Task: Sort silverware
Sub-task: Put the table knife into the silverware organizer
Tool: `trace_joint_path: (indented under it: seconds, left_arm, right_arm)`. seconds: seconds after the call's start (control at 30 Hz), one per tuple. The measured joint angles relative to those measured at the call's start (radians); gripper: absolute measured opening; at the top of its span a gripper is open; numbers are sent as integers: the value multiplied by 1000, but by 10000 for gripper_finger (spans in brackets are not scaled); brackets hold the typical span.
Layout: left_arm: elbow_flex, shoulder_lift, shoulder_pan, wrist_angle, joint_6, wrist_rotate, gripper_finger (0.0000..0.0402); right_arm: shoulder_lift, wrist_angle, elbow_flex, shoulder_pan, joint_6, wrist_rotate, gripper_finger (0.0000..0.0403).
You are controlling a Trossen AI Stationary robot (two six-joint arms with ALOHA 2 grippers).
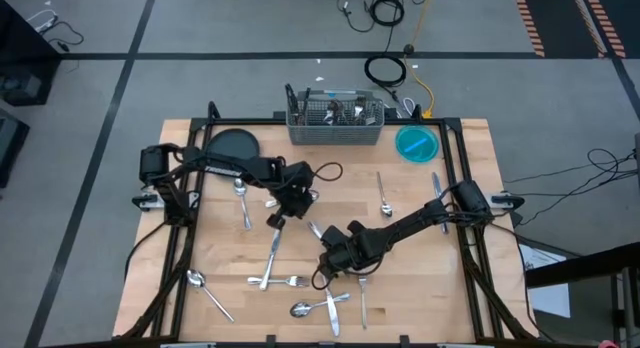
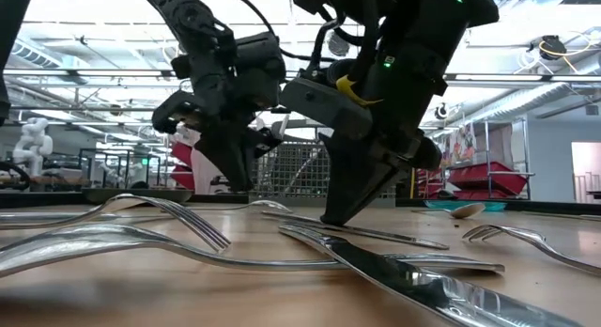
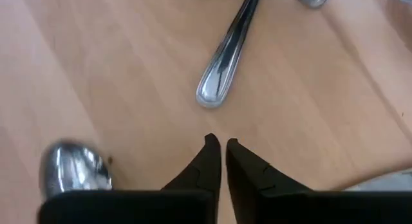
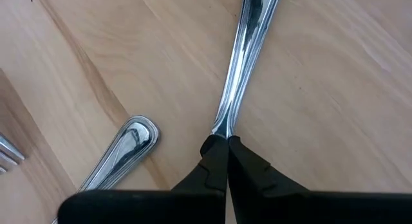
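Observation:
Silverware lies scattered on the wooden table [image 1: 420, 278]: spoons [image 1: 242, 200], forks [image 1: 280, 281] and knives [image 2: 413, 285]. My right gripper [image 4: 226, 139] is down at the table's middle, shut on the narrow shaft of one shiny piece [image 4: 248, 37]; its kind I cannot tell. My left gripper [image 3: 223, 144] hangs just above the wood a little to the left and farther back, its fingertips a sliver apart with nothing between them. A handle end [image 3: 215, 89] lies ahead of it and a spoon bowl [image 3: 74, 167] beside it. My right gripper has the piece's thin shaft [image 4: 223, 124] at the very tips of its two fingers, where the shaft runs in between them. The fingers come steeply from above and lie along the piece. The piece rests flat on the table, its wider end pointing away from the fingers.
A grey wire-mesh caddy [image 1: 335, 120] stands at the far edge with a dark round plate [image 1: 232, 145] to its left and a blue bowl [image 1: 416, 143] to its right. Another handle end [image 4: 125, 147] lies close beside my right gripper.

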Motion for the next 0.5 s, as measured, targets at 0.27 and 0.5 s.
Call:
trace_joint_path:
  seconds: [0.27, 0.5]
  left_arm:
    - [0, 0, -51, 81, 9, 1, 134]
    - [-43, 8, -74, 202, 11, -56, 205]
  right_arm:
    - [-2, 26, 0, -25, -36, -59, 0]
    - [-2, 41, 0, -52, -72, -110, 0]
